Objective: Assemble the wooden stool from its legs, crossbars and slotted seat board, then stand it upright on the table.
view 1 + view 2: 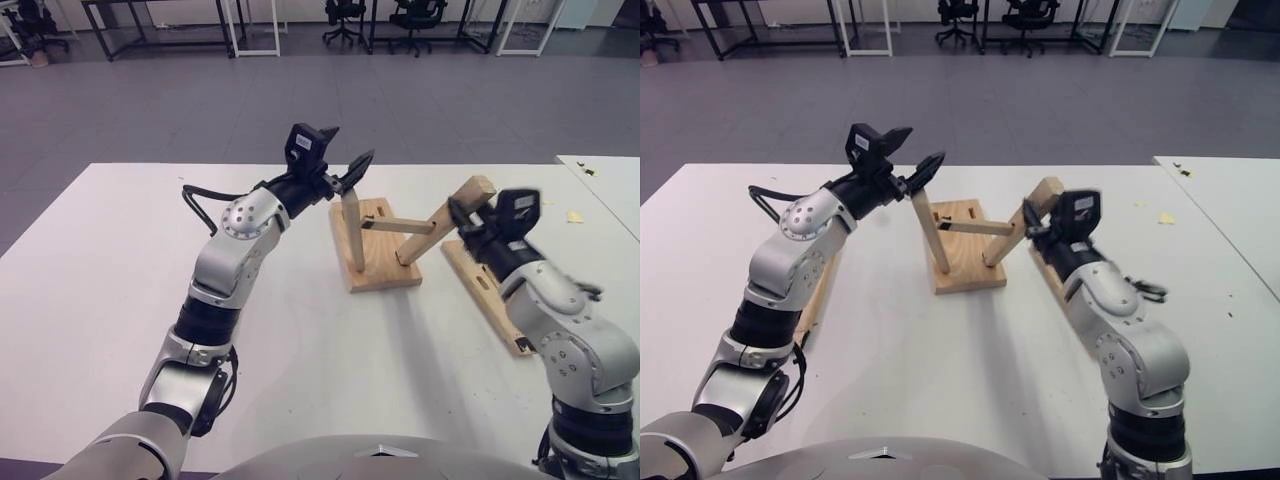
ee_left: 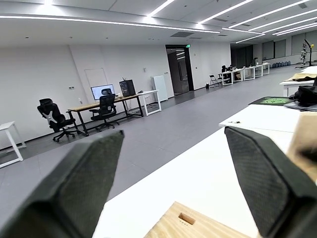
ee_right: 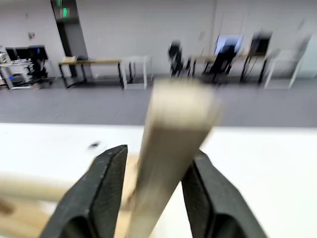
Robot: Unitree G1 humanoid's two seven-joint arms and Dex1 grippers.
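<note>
**Stool half built, seat board lying flat on the tabletop**

On the seat board (image 1: 380, 268) one upright leg (image 1: 352, 232) and one tilted leg (image 1: 440, 225) are standing, joined by a crossbar (image 1: 400, 227). My right end effector (image 1: 468, 215) is closed around the upper end of the tilted leg, and I judge this leg is not yet fully seated. My left end effector (image 1: 355, 145) is wide open and holds nothing, just above the top of the upright leg. The other legs and crossbars are still to be fitted, then the turning upright. A slotted plank (image 1: 475, 275) lies right of the seat board under my right arm, and another wooden piece (image 1: 820, 290) lies left of it under my left arm. Both may hinder my arms on the tabletop (image 1: 120, 300).
</note>
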